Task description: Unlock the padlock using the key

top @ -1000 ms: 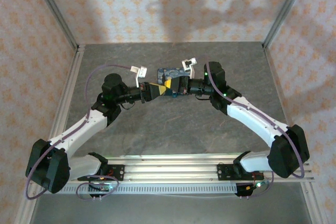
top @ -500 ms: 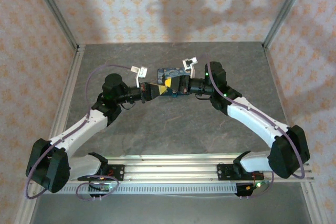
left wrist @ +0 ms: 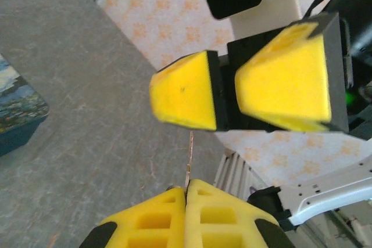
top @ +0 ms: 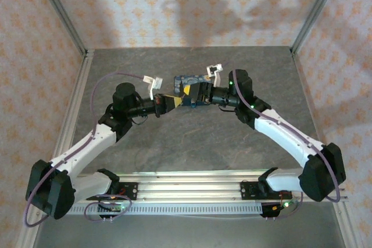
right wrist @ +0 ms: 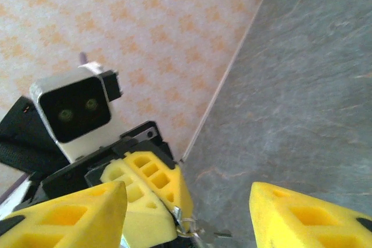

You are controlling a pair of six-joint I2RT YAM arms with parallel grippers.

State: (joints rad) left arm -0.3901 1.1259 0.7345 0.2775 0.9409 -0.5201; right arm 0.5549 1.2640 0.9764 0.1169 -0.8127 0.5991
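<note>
The left pincer (left wrist: 186,194) is clamped tight, its two yellow foam pads pressed flat together at the bottom centre of the left wrist view, with square hollows moulded into their faces. Nipped between the tips is the thin, pale silvery-tan metal key (left wrist: 190,158). Its long axis runs almost straight up the frame, leaning slightly right, and its free end points at the right pincer (left wrist: 226,94) just above. Whether that end touches, I cannot tell.

The right pincer stands open. Its wedge-shaped yellow pads, backed by black plastic, are spread apart in the upper half of that frame. In the right wrist view its own ribbed pads sit in the two lower corners with a wide gap between them. The left pincer's blocky tips show in that gap, with a small glint of metal at their end.

From above, both pincers meet nose to nose at the middle of the bench (top: 192,143), a matt grey, stone-veined slab. A rectangular tin with a blue painted lid (top: 183,78) lies flat just behind them.

Aluminium rails edge the bench. The walls (top: 174,4) are cream paper printed with small orange flower motifs.
</note>
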